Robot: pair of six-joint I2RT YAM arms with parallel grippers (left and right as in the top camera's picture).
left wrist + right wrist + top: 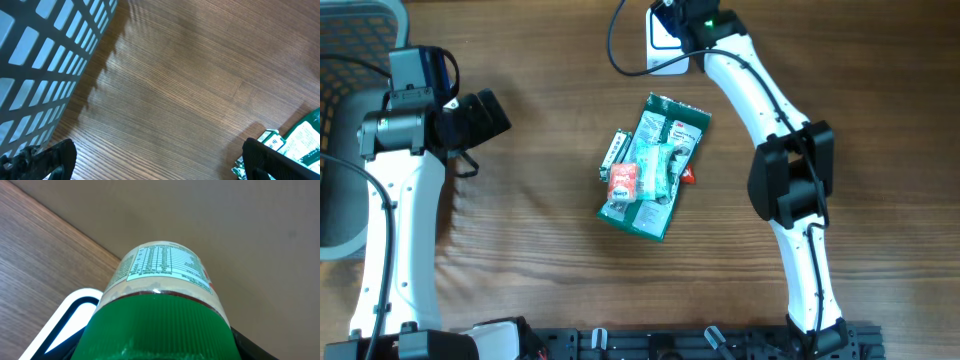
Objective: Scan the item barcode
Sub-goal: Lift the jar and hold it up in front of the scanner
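My right gripper is at the far edge of the table, shut on a jar with a ribbed green lid and a white nutrition label. It holds the jar over a white, bright-windowed scanner, whose rim appears at lower left in the right wrist view. The gripper's own fingers are almost hidden behind the lid. My left gripper hangs open at the left of the table with nothing between its fingers; it is well apart from the pile.
A pile of goods lies mid-table: a large green packet, a small red-and-white packet and a small green box. The pile's edge shows in the left wrist view. A grey mesh basket stands at the far left.
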